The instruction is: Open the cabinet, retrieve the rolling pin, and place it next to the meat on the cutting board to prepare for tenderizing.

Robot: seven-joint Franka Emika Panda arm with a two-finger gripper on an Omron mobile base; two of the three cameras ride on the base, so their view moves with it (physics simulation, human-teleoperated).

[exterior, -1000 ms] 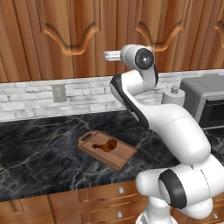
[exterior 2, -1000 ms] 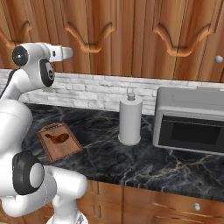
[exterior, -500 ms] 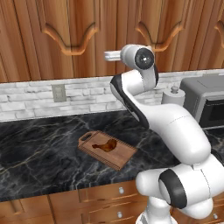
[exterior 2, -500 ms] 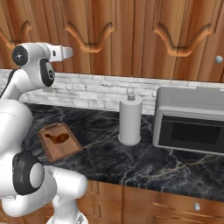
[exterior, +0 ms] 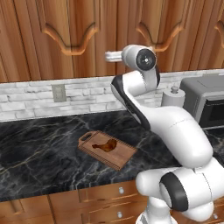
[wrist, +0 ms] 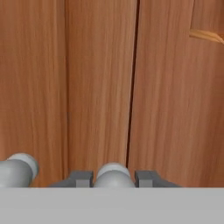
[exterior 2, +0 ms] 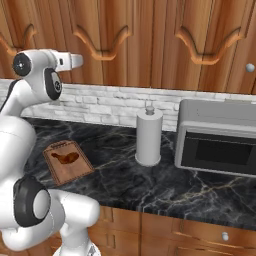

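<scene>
- On the dark marbled counter (exterior: 39,162), the cutting board (exterior: 107,149) lies flat at an angle with its handle end toward the wall, the meat (exterior: 105,145) resting near its middle; the right base view shows the same board (exterior 2: 68,161) and meat (exterior 2: 66,158) to the left of a white paper-towel roll (exterior 2: 149,136).
- Further right along the counter stands a grey microwave (exterior 2: 218,136), against the pale brick backsplash (exterior 2: 110,105).
- Above the counter, the gripper (wrist: 113,176) is raised to the cabinet (exterior: 78,35) and closed narrowly on a small round silver knob (wrist: 113,174), which sits between the two dark fingertips (wrist: 82,178) beside the seam where two doors meet.
- A second silver knob (wrist: 17,169) shows just to the left in the hand view.
- Both cabinet doors are shut.
</scene>
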